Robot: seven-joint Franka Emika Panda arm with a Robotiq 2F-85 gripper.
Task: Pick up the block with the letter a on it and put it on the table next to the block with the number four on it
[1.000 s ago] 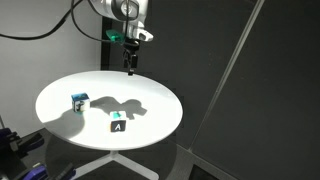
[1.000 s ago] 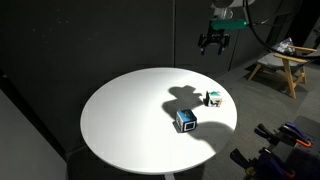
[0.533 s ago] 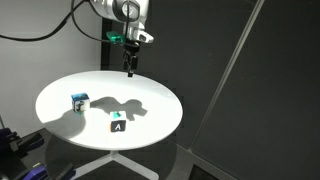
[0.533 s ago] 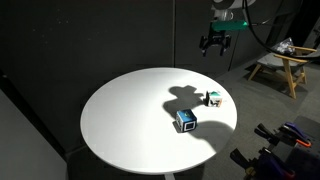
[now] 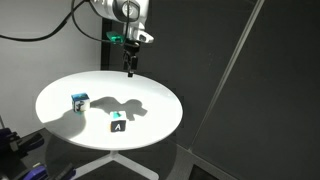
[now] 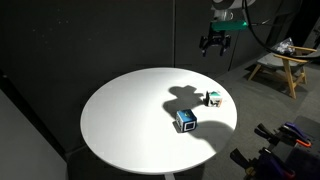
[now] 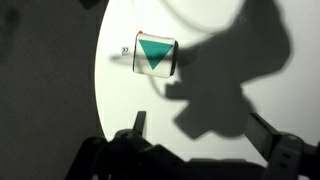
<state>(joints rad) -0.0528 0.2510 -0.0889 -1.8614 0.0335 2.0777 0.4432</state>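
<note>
Nothing done yet! Black fingers (image 7: 138, 125) hang wide apart, empty, high over the round white desk (image 5: 155, 92); the dark-faced "A" cube (image 5: 118, 125) sits well apart from the blue-edged white-faced cube (image 5: 79, 100).

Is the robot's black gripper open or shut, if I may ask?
Open: the black gripper has its fingers wide apart, holding nothing.

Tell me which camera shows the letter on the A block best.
An exterior view, where the block with the letter a turns its dark face and white A to the camera. In an exterior view the block shows a green-and-white top and a printed white side. Wrist view: probably its teal-triangle top, no letter.
</note>
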